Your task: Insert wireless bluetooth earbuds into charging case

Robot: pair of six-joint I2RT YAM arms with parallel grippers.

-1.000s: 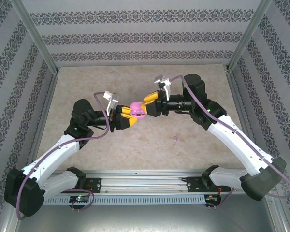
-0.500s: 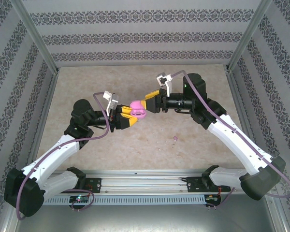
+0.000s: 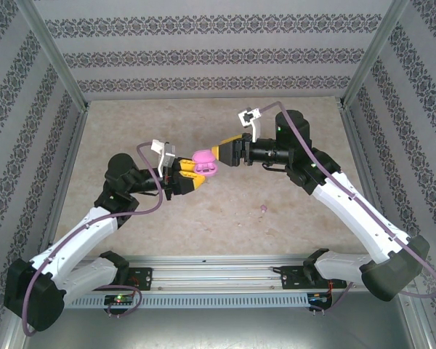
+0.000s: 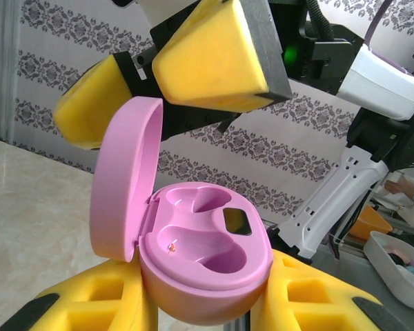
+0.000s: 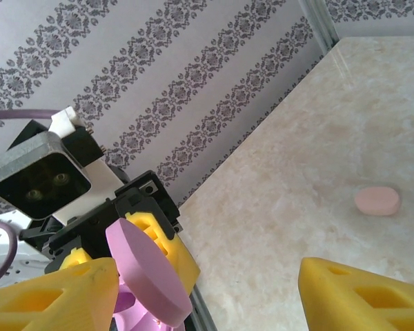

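We see the left end effector pinching the base of the pink case and holding it up off the desk, with the lid swung up and the two wells showing in the left wrist view. The right end effector is spread wide – the raised lid sits between its yellow fingers, close to one of them. A pale pink earbud lies alone on the desk – well apart from the case, on the right arm's side.
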